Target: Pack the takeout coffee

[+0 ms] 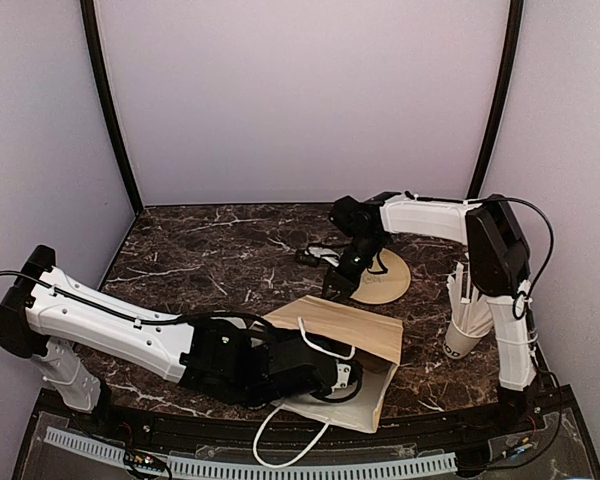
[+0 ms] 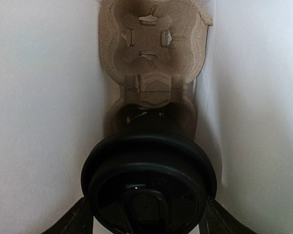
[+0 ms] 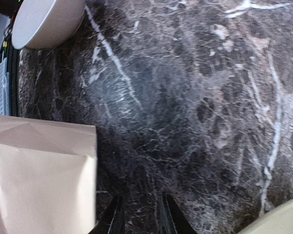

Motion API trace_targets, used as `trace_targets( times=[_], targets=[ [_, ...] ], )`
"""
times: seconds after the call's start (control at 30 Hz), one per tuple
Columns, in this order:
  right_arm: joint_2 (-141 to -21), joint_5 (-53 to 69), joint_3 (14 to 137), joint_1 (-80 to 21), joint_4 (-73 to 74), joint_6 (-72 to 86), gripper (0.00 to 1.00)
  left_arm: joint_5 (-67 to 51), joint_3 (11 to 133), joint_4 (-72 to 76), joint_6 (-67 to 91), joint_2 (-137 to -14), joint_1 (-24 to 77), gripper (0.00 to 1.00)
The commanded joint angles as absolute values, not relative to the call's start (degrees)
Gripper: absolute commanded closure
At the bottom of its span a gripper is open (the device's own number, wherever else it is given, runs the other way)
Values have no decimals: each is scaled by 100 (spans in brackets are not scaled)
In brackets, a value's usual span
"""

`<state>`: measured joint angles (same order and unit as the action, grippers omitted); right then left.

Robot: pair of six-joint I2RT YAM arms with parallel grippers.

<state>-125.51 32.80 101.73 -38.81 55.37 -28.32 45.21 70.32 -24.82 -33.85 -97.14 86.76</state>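
Observation:
The takeout coffee point(image 2: 149, 183) fills the left wrist view, its black lid facing the camera. My left gripper point(image 2: 146, 222) is shut on it, one finger on each side of the lid. It holds the cup inside the paper bag point(image 1: 352, 330), which lies on its side. The cup's base sits at the near socket of a brown pulp cup carrier point(image 2: 154, 53) deep in the bag. In the top view the left gripper point(image 1: 342, 375) is in the bag's mouth and the cup is hidden. My right gripper point(image 1: 332, 285) point(image 3: 141, 214) hovers over bare marble, slightly open and empty.
A white cup of straws point(image 1: 465, 325) stands at the right by the right arm's base. A tan round disc point(image 1: 388, 282) lies behind the bag. A pale bowl point(image 3: 46, 19) and the bag's edge point(image 3: 39, 180) show in the right wrist view.

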Motion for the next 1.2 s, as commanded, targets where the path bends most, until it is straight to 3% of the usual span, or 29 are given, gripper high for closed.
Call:
trace_targets(
  times=[0.0, 0.33, 0.7, 0.87, 1.0, 1.17],
  targets=[
    [-12838, 3810, 10450, -4013, 6277, -3352, 76, 4497, 6865, -2374, -3408, -9448, 8630, 61],
    [-13129, 4504, 10686, -4114, 6876, -3708, 77, 4430, 6717, -2253, -3487, -9425, 8613, 61],
    [-13740, 5539, 11140, -4325, 8002, -4442, 78, 3348, 7517, -3859, -2833, -9323, 8684, 63],
    [-13695, 5318, 10941, -4361, 7605, -4151, 78, 2872, 7848, -4397, -2748, -9585, 8686, 63],
    [-13367, 4304, 10777, -4195, 6549, -3069, 68, 2454, 8004, -4556, -2758, -9744, 8675, 63],
    [-13123, 3878, 11232, -3824, 6148, -2619, 56, 2031, 8233, -4753, -2684, -9941, 8545, 64]
  ],
)
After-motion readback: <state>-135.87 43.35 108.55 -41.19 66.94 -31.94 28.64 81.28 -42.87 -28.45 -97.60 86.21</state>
